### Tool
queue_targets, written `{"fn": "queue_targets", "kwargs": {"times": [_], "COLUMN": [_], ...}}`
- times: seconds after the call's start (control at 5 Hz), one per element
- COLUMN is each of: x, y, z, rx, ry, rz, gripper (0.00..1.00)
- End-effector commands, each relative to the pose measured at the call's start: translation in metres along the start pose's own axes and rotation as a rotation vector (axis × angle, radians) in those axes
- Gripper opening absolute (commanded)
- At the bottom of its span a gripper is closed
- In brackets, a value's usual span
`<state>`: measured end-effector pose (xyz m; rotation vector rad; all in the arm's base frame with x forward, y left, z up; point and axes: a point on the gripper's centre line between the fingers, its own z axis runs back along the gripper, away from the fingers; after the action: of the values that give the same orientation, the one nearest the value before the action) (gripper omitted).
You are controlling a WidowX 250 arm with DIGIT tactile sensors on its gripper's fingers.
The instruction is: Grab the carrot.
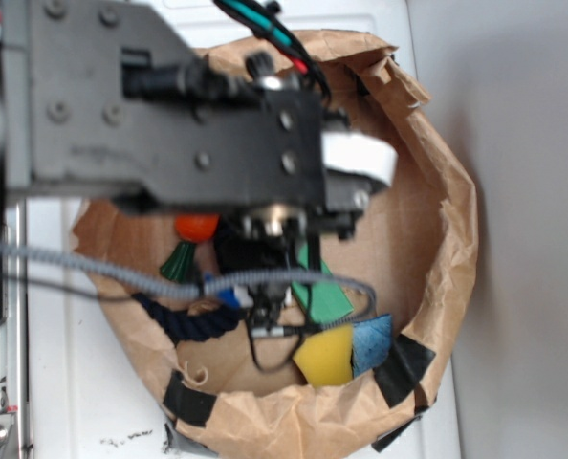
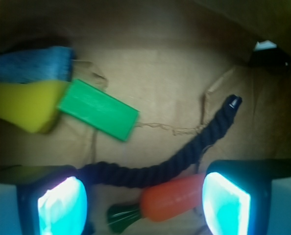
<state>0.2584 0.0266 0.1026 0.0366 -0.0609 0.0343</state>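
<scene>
Gripper (image 2: 144, 205) spread wide, low in paper bag (image 1: 437, 229). Carrot (image 2: 170, 198) below fingers (image 2: 62, 208), beside dark rope (image 2: 184, 156).

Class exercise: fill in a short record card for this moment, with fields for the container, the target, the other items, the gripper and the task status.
container: crumpled brown paper bag, taped at the rim
target: orange carrot with green stub, lying on the bag floor
other items: dark rope lying along the carrot; green block; yellow-and-blue sponge
gripper: gripper with jaws open, above the carrot
status: carrot not yet clamped
</scene>
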Motion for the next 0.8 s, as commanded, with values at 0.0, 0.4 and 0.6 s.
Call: {"fn": "queue_targets", "kwargs": {"times": [0.0,0.4,0.6], "x": [0.000,-0.010,-0.023], "y": [0.019,0.023,0.026], "z": [-0.021,-0.026,-0.022], "rx": [0.037,0.009,-0.004], "ry": [-0.007,0.030,0.052], "rz": [0.081,0.240,0.247], "gripper": [1.00,1.00,1.00]}}
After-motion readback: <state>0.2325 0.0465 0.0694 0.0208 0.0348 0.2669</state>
